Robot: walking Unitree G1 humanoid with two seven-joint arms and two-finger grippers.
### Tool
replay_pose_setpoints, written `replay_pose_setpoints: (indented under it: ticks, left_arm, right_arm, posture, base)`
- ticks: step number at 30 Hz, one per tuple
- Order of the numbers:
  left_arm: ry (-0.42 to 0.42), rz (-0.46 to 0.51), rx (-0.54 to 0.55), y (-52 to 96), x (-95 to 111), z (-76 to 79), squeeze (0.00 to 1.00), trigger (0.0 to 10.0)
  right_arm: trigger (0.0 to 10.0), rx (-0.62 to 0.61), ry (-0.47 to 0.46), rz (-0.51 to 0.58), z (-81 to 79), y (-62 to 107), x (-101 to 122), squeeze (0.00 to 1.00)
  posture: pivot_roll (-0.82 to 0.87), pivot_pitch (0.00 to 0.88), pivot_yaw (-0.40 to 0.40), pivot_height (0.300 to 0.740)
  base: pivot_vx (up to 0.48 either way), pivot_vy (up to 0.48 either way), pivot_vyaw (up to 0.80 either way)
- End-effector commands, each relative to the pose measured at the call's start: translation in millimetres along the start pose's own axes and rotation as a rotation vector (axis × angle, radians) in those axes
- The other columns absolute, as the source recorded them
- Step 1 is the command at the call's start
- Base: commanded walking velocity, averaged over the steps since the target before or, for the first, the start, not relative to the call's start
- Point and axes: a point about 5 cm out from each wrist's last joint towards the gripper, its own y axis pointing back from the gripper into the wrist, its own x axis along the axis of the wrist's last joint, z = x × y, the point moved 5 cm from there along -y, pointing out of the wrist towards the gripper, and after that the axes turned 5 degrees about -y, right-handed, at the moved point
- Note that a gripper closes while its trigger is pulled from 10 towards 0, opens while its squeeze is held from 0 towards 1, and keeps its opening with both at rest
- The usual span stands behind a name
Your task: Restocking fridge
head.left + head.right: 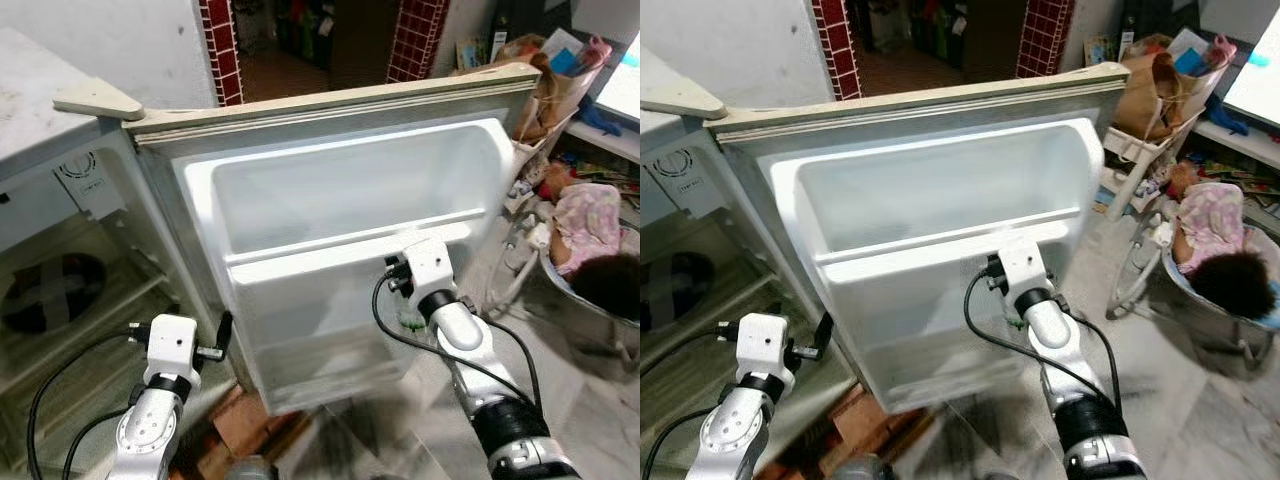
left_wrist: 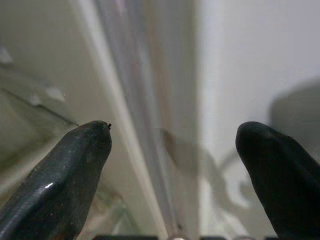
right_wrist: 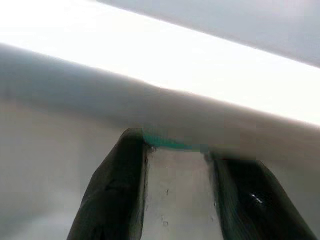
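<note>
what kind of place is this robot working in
Most likely a lived-in home. An old fridge stands with its door swung open, a person lies in a bouncer seat on the floor, and paper bags of household clutter sit behind. The right gripper holds a clear bottle at the door shelf.

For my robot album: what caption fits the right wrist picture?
Right gripper holds a clear bottle under the door shelf.

Even daylight fills both sharp head views, glare whitens the white plastic fridge door liner (image 1: 340,190), and both close wrist views are soft.
</note>
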Motion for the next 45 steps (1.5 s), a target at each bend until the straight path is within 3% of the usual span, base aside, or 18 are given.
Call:
replay_pose_setpoints:
  ticks: [1,13,20,31,45]
  left_arm:
    - [0.010,0.010,-0.007,-0.2,2.6,0.5,0.00,10.0]
    - [0.016,-0.008,-0.013,3.6,-1.1,3.7,0.00,10.0]
    - [0.032,-0.050,0.051,10.8,-9.1,-3.1,0.00,10.0]
    - [0.023,-0.058,0.060,15.2,-10.2,-3.9,0.00,10.0]
    - [0.019,-0.073,0.053,15.4,-12.5,-1.6,0.00,10.0]
  right_arm:
    - [10.0,0.026,0.010,0.077,-7.9,-8.0,21.7,0.00]
    - [10.0,0.037,0.010,0.072,-9.6,-7.1,20.0,0.00]
    - [10.0,0.016,-0.010,0.085,-3.6,-6.1,21.7,0.00]
    - [10.0,0.017,-0.023,0.087,-4.4,-6.0,21.3,0.00]
    - [10.0,0.028,-0.030,0.086,-7.4,-5.2,20.4,0.00]
  posture:
    - [0.01,0.038,0.017,0.735]
    - [0.01,0.040,0.015,0.735]
    - [0.01,0.040,0.015,0.735]
    - [0.02,0.038,0.012,0.735]
    - [0.02,0.042,0.016,0.650]
  base:
    - [0.000,0.000,0.00]
    - [0.000,0.000,0.00]
    - [0.000,0.000,0.00]
    - [0.000,0.000,0.00]
    - [0.000,0.000,0.00]
